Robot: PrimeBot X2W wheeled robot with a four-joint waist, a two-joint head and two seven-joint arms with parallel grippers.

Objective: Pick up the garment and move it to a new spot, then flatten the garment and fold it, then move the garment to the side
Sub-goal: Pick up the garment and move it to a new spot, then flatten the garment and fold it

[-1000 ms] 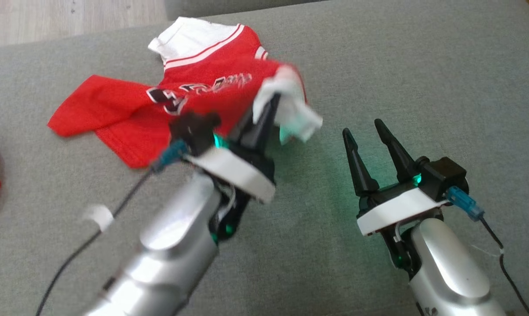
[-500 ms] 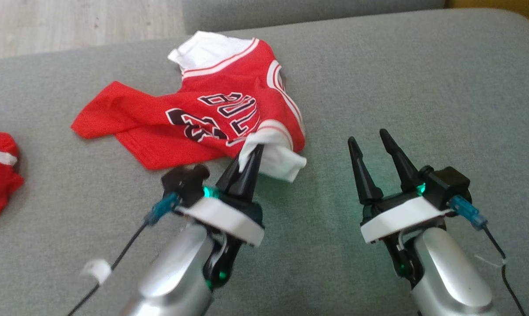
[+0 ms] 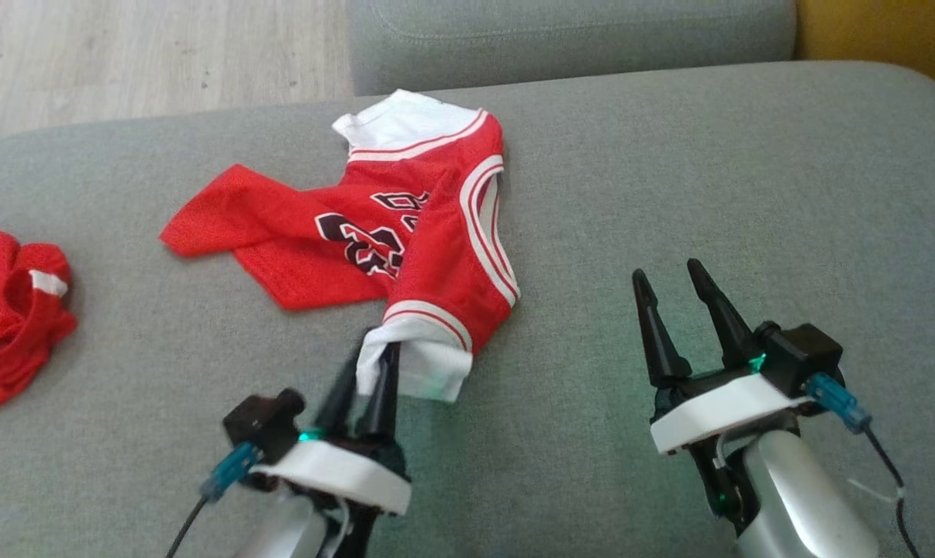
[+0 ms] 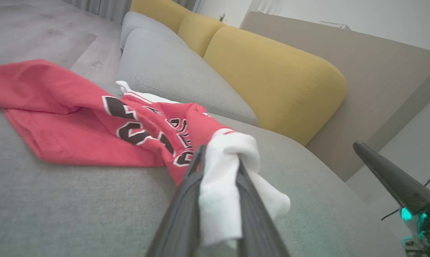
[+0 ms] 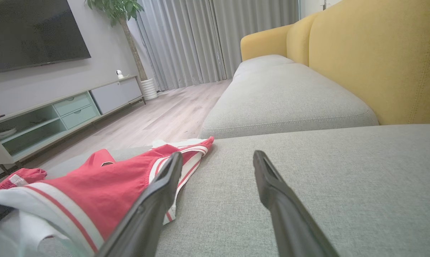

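My left claw (image 3: pixel 370 372) is opening on the near end of the jersey (image 3: pixel 436 256). A bunch of soft white cloth lies loosely between its two long, dark, tapering fingers, and in the left wrist view (image 4: pixel 218 171) the wad bulges out past them on the right. My right claw (image 3: pixel 667 271) stands off to the right, well apart from the cloth. Its smooth black fingers are spread wide with nothing between them, pointing away over the bare seat (image 5: pixel 218 155).

The jersey (image 4: pixel 76 121) is thin red mesh, limp and creased, with white stripes along its edges and a white band at each end. Dark characters with white outlines run across it, partly covered by a fold.

It lies on the grey woven sofa cushion (image 3: pixel 708 170), left of the middle. Its long axis runs near to far, from the white end in my left claw out to the other white end by the far edge of the seat. One flat red flap sticks out to the left and ends in a corner.

Further left on the same cushion lies a crumpled red cloth (image 3: pixel 10 310). Beyond the far edge is pale wooden floor (image 3: pixel 165 54), and rounded yellow back cushions (image 5: pixel 379 53) rise on the right.
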